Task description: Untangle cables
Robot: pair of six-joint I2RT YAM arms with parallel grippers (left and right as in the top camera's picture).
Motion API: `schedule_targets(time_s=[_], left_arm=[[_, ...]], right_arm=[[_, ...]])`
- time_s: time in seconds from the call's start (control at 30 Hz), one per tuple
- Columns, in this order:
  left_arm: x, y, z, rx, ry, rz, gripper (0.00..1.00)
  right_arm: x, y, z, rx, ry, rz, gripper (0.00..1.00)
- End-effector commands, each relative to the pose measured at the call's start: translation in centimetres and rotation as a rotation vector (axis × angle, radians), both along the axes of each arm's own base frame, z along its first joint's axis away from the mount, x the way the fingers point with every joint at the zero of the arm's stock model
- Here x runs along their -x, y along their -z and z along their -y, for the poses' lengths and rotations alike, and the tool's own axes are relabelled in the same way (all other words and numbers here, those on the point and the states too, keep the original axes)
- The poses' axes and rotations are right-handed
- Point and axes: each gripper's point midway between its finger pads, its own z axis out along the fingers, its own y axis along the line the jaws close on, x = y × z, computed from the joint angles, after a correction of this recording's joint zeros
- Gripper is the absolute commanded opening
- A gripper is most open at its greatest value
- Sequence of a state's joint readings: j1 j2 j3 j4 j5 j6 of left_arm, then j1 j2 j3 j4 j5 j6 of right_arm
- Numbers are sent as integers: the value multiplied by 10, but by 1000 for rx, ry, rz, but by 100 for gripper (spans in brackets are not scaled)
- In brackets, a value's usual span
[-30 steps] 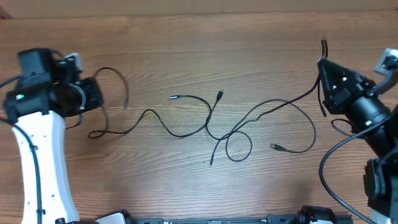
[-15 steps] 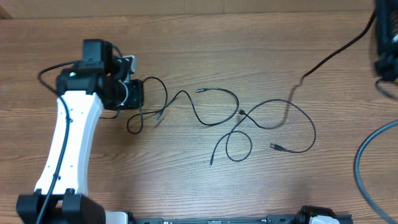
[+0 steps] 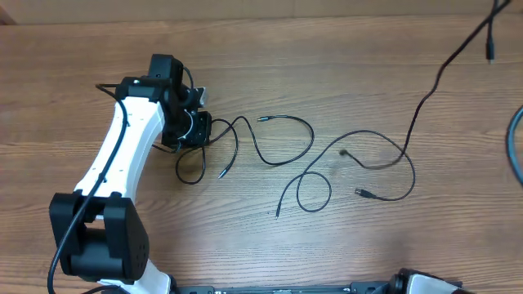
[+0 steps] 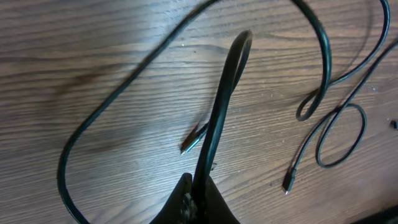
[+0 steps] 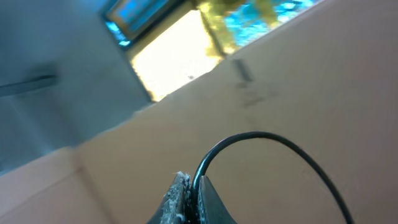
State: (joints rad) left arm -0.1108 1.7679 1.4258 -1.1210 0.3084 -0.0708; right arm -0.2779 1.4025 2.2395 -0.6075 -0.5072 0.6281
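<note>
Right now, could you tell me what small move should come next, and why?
Probably lift the right gripper up and to the right. It is shut on the right cable, whose tail crosses the loose middle cable, so pulling should slide it free. The left cable, held by the left gripper, already looks separate.

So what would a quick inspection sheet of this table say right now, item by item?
Surface: wooden table, bare grain.
Job's things: thin black cables spread in loose loops; one strand runs off the top right corner.
Clutter: nothing seen.
Claws: left claw shut on a cable loop just above the table; right claw shut on a cable, outside the overhead view.
Cables: thick arm wiring at the right edge.
Surroundings: blurred wall and bright panel in the right wrist view.
</note>
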Motion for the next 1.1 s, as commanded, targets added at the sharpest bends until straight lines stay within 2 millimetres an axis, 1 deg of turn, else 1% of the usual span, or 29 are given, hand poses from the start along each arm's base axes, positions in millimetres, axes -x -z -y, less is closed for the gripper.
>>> schedule_targets(time_s=[0.0,0.07,0.17,0.23,0.27,0.3,0.4,0.47,0.53,0.67,0.73,0.77,0.8,0.83,0.87,0.9,0.93,1.0,1.03,1.07], left_arm=[[1,-1,18,35,54,6,4],[2,-2,27,48,74,10,4],[4,-4,40,67,106,16,4],[7,-4,50,80,130,16,4],[8,-4,52,80,137,15,4],[9,-4,54,80,144,15,4],[12,-4,62,80,168,14,4],[14,-4,68,80,185,19,4],[14,-5,72,82,196,26,5],[15,-5,76,83,202,27,6],[15,-5,77,83,206,27,9],[16,-5,77,83,207,27,11],[16,-5,78,83,209,27,15],[16,-5,78,83,211,26,15],[17,-5,79,83,213,26,15],[17,-5,79,83,214,26,15],[17,-5,80,83,216,27,16],[17,-5,80,83,217,27,16],[17,-5,80,83,217,26,17],[17,-5,80,83,217,26,18]], right_arm=[[-9,14,43,27,154,-52,4],[-11,27,71,38,264,-102,4],[-5,46,118,83,473,-178,4],[9,61,157,118,668,-249,4],[19,68,178,133,779,-289,4],[27,72,192,145,861,-319,4],[50,81,221,183,1040,-389,4],[61,83,232,179,1120,-413,4],[66,84,237,175,1143,-419,4],[60,94,234,167,1103,-453,4],[52,107,230,166,1047,-496,4],[49,113,228,165,1021,-517,9],[45,122,226,161,988,-549,24],[42,130,223,157,959,-579,43],[38,144,221,149,925,-630,64],[36,153,220,143,909,-662,71],[35,168,220,130,888,-719,79],[34,197,221,82,866,-832,87],[33,216,221,51,852,-901,91],[32,227,222,34,845,-943,94]])
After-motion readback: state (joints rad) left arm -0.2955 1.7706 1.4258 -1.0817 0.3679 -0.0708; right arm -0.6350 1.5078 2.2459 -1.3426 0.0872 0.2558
